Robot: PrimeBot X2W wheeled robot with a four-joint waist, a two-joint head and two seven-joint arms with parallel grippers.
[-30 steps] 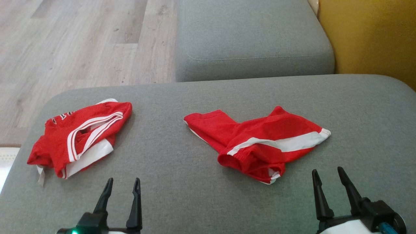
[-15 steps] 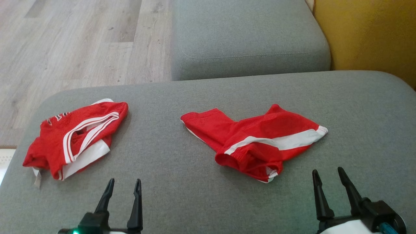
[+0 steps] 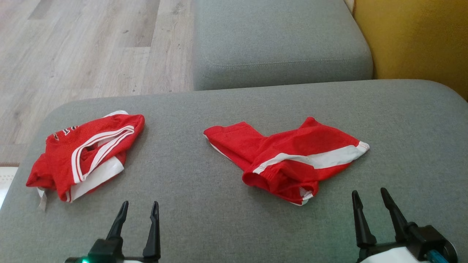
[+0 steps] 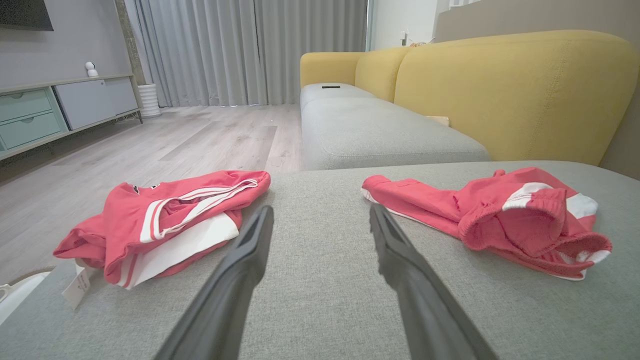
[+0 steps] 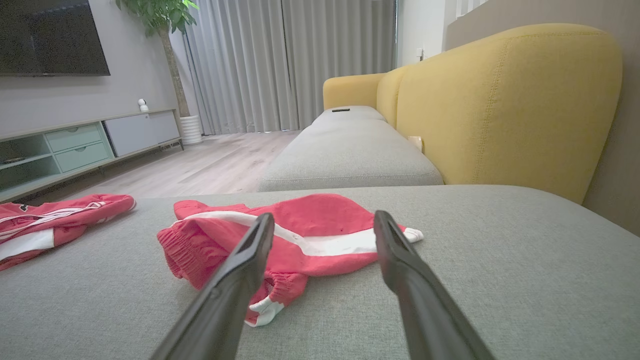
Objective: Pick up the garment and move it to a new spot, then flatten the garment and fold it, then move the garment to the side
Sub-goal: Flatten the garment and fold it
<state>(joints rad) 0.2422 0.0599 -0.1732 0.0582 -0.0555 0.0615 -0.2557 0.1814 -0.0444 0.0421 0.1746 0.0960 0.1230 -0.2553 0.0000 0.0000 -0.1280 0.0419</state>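
Your left gripper and right gripper hang empty, fingers apart, over the near edge of the grey fabric sofa cushion; only the camera has drifted, nothing else; the crumpled red shorts with a white stripe lie untouched just beyond the right gripper, so pick-up hasn't begun; a bunched red-and-white top sits at the left.

light: soft, even daylight | shadows: faint | focus: head view slightly soft | wrist views: wide-angle edge bowing

Matt mesh-cloth garment on rough woven grey cushion.
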